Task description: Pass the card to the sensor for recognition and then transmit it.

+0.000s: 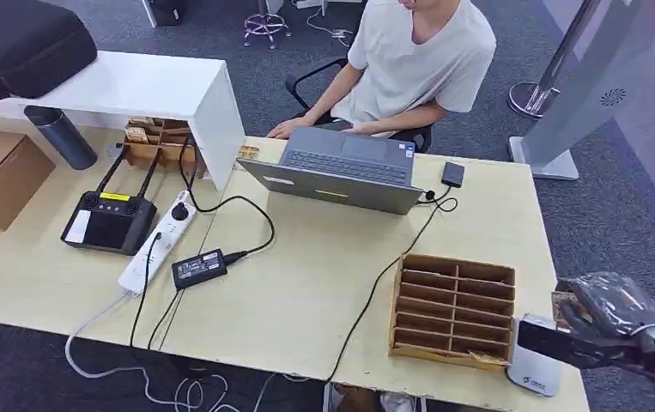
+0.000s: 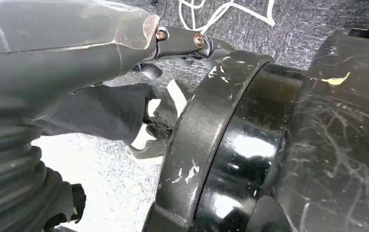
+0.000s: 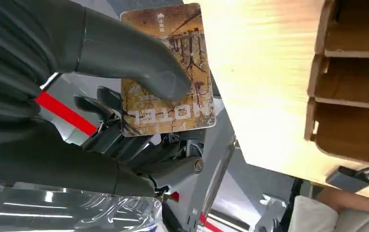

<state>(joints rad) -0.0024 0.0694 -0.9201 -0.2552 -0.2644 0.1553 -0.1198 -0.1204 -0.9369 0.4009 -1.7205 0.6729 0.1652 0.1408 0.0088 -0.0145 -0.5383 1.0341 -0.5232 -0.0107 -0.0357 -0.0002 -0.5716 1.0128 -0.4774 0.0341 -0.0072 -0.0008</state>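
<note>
Holding card [image 3: 172, 82], right hand [image 3: 124, 63]

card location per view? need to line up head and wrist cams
Head view: a sliver of the card peeks out at the right hand, right of the wooden slotted organizer.
Left wrist view: not in it.
Right wrist view: the card sits centre-left, pinned under the right hand's thumb, printed face toward the camera.
Shared landmark: the organizer, beside the card in both views.
</note>
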